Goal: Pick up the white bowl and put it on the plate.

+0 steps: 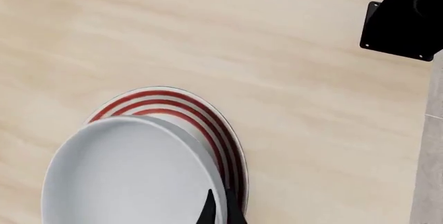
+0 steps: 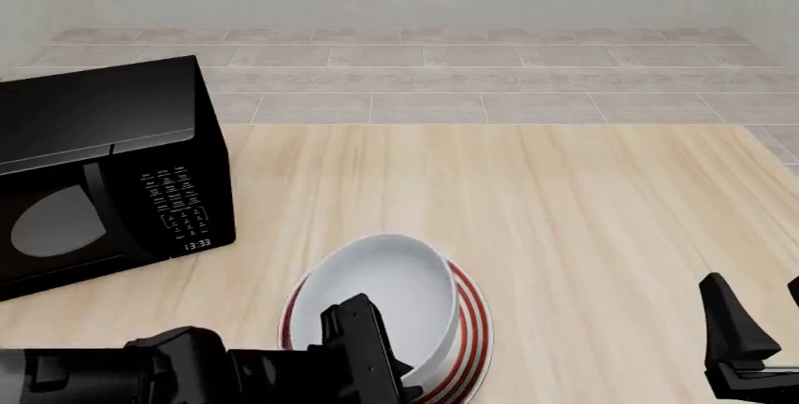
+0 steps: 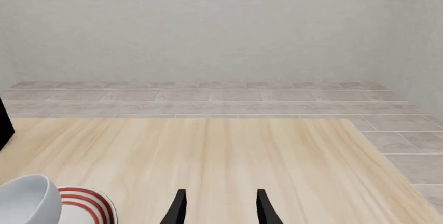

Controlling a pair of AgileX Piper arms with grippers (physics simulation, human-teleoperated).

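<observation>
In the left wrist view, the bowl [image 1: 132,175] sat over the plate [image 1: 207,125], covering most of it; only an arc of red rings showed past the bowl's rim. The left gripper [image 1: 220,211] had its two dark fingertips pinched on that rim, one inside the bowl and one outside. A black part of the right gripper stood well apart over the table [image 1: 291,79].

In the front view, the bowl [image 2: 381,296] rested on the plate [image 2: 474,329] near the table's front edge, tilted a little. The left gripper [image 2: 381,367] reached in from the left and met the bowl's near rim. The microwave [image 2: 107,175] stood at the left. The right gripper [image 2: 755,348] hovered low at the right, well apart from the dishes.

In the right wrist view, the right gripper [image 3: 218,208] was spread apart, holding nothing, above bare table [image 3: 242,151]. The bowl [image 3: 28,200] and plate [image 3: 86,203] showed at one edge.
</observation>
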